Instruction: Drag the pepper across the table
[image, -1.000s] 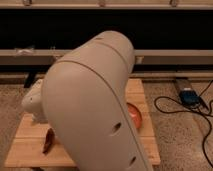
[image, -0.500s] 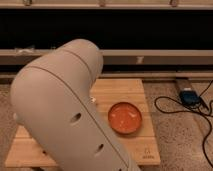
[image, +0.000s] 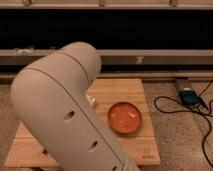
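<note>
Beige jointed robot arm (image: 65, 115) is covering the light tan plank table (image: 125, 90) toward 8 o'clock, with gripper and pepper hidden behind it, so the grip state cannot be told. The approach is probably underway; the next move calls for contacting the pepper.

Our arm (image: 55, 100) was a thick, smooth shell of off-white, faintly beige plastic with a matt finish, built of fat, rounded, tube-like sections. A dome-shaped cap (image: 82, 55) rounded off its upper end, and a thin curved seam (image: 74, 64) showed where one section met the next. Along the lower section ran a row of small dark oval holes (image: 69, 115), evenly spaced. The shell was paler on top and greyer in shade along its right flank. Our gripper lay hidden behind the arm, so we could place none of this against it.
</note>
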